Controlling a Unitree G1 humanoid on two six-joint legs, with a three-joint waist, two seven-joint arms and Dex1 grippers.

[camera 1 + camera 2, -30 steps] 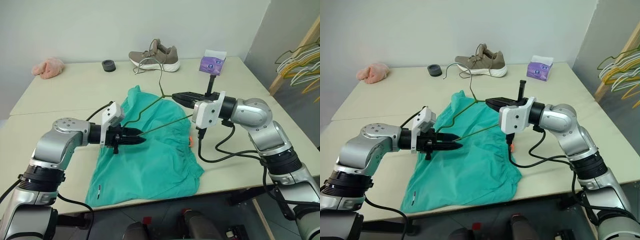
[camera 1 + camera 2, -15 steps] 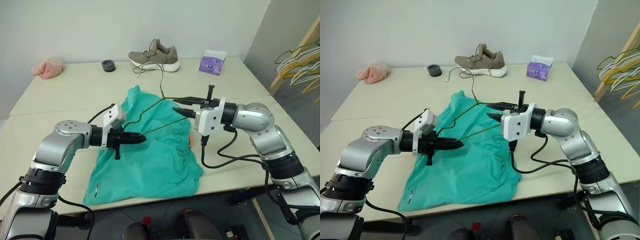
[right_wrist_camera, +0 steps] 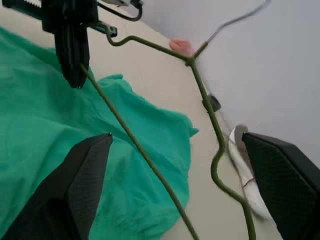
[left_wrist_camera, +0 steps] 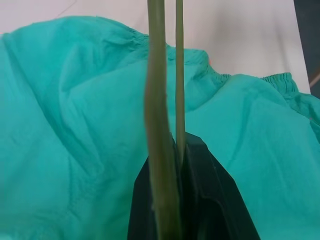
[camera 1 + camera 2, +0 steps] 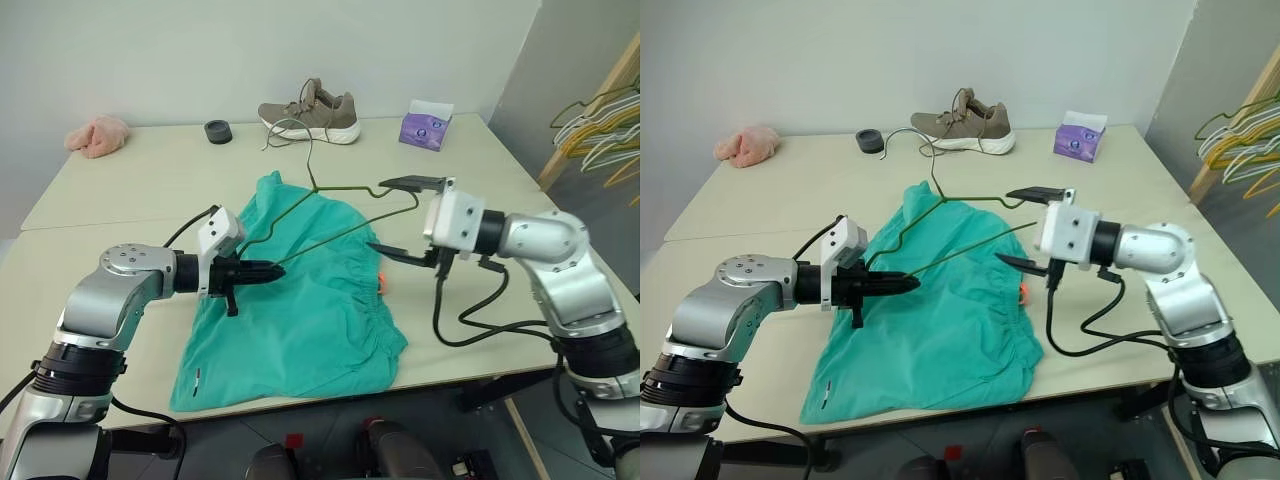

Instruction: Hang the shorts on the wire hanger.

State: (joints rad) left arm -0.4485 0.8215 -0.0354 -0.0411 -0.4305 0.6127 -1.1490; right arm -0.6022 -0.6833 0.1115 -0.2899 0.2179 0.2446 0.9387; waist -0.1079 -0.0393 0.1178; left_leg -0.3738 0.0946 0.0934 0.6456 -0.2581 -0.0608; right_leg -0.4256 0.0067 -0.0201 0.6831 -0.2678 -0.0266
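Observation:
The teal shorts (image 5: 310, 320) lie spread on the table, waistband towards my right arm. Above them hangs the olive-green wire hanger (image 5: 340, 235), its hook (image 5: 290, 125) pointing at the far side. My left gripper (image 5: 265, 270) is shut on the hanger's left corner; the left wrist view shows two wires (image 4: 160, 125) running up from its closed fingers (image 4: 210, 200). My right gripper (image 5: 400, 218) is open wide at the hanger's right end, which lies between the fingers (image 3: 75, 185) without being clamped. The right wrist view also shows the left gripper (image 3: 75, 55) on the wire (image 3: 135, 145).
A grey shoe (image 5: 308, 108), a purple tissue box (image 5: 425, 125), a small black ring (image 5: 216, 130) and a pink fluffy cloth (image 5: 97, 135) sit along the table's far side. Bunched hangers (image 5: 595, 130) hang on a wooden rack at the right.
My right gripper has opened, let go of the hanger's right end, rolled and drawn back to the right. The hanger now hangs from the left gripper alone, and its hook has barely moved.

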